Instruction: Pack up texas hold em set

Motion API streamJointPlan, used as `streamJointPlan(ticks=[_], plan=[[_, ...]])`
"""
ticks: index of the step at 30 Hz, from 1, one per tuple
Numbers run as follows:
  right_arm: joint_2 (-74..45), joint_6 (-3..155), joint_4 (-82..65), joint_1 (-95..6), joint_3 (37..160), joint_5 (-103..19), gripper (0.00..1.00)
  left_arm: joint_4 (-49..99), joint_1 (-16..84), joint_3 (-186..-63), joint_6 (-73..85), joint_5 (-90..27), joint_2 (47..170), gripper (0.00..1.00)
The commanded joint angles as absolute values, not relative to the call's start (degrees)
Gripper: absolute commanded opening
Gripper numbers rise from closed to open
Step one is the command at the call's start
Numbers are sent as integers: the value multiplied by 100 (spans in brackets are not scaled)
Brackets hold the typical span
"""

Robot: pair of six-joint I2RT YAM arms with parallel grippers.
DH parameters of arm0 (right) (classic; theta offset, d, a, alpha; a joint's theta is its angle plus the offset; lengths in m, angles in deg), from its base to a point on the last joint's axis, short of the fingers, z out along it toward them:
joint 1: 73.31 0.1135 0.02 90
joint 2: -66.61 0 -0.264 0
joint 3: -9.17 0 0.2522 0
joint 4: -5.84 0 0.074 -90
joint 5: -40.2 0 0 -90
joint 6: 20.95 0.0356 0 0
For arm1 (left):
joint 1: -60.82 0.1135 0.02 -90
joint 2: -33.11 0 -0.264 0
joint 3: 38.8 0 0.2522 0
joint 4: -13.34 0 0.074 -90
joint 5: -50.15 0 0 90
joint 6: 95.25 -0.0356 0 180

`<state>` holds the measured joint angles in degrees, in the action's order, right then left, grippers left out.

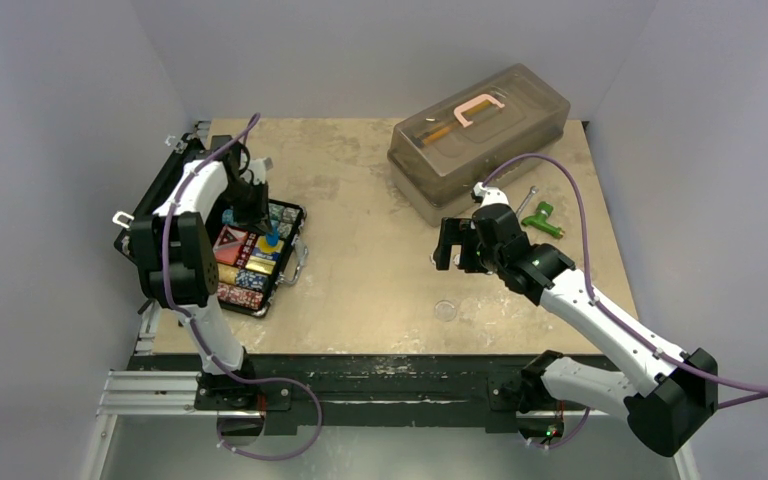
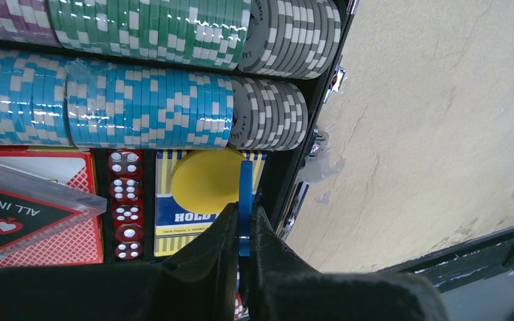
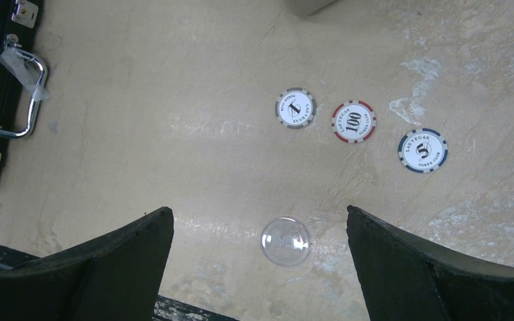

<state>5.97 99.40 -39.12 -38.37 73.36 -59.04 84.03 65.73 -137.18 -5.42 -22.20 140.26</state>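
Observation:
The black briefcase (image 1: 293, 262) lies open at the table's left, holding rows of chips (image 2: 147, 107), red dice (image 2: 126, 204), a red card box (image 2: 73, 244) and a triangular "ALL IN" token (image 2: 20, 207). My left gripper (image 1: 268, 232) hovers over the case, shut on a blue disc (image 2: 244, 194) held edge-on, beside a yellow disc (image 2: 204, 177) that rests on a blue and yellow card box. My right gripper (image 3: 260, 210) is open and empty above a clear disc (image 3: 285, 241). Three loose chips lie beyond it: grey (image 3: 295, 108), red (image 3: 353, 122) and blue (image 3: 422, 150).
A translucent grey tub (image 1: 480, 140) with a pink handle stands at the back right. A green-handled tool (image 1: 542, 220) and a wrench lie beside it. The briefcase handle (image 3: 20, 93) and latches face the table's middle. The table's near edge runs just below the clear disc (image 1: 445, 310).

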Motion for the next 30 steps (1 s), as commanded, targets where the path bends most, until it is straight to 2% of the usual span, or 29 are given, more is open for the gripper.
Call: streamJointPlan(ticks=[1,10,30], plan=[[671,9902,-3693,-3830,7321,-5834,99,8454,6645,-13948,-574,-2111,14064,7],[620,9933,-3631,-3827,7290,-5745,99,8478,6645,-13971,-378,-2271,14148,10],[598,10010,-3561,-3832,7232,-5551,99,8399,6644,-13891,-142,-3037,14022,39]])
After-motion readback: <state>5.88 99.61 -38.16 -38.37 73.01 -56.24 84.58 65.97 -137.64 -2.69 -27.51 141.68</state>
